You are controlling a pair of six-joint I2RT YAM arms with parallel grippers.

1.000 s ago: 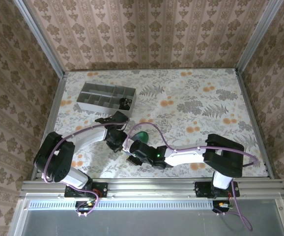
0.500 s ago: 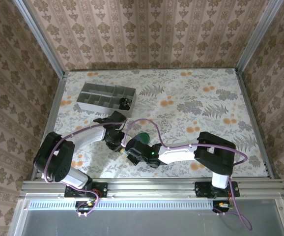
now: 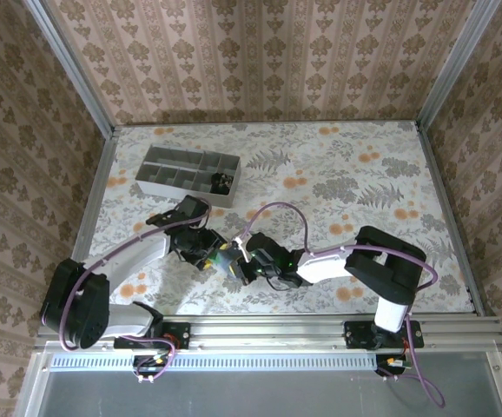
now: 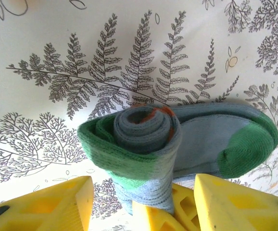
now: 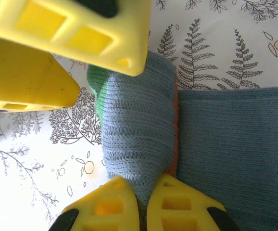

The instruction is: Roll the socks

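A teal-grey sock (image 4: 144, 130) with a green toe (image 4: 247, 147) and an orange cuff edge is wound into a roll that stands on the floral table. Its unrolled foot part (image 5: 235, 154) lies flat beside the roll. My right gripper (image 5: 143, 192) is shut on the roll's lower end, and one of its fingers (image 4: 163, 214) pokes in beneath the fabric. My left gripper (image 4: 141, 192) is open, its yellow fingers (image 5: 81, 29) on either side of the roll without touching it. From above, both grippers (image 3: 214, 254) (image 3: 241, 261) meet at the sock (image 3: 227, 257).
A grey compartment tray (image 3: 160, 165) sits at the back left, with a dark bundle (image 3: 221, 182) in its right end. Patterned walls close in the table on three sides. The arms' purple cables arc over the middle.
The left gripper has opened and let go of the roll. The right gripper has shut on it and moved down. The left arm has shifted toward the front.
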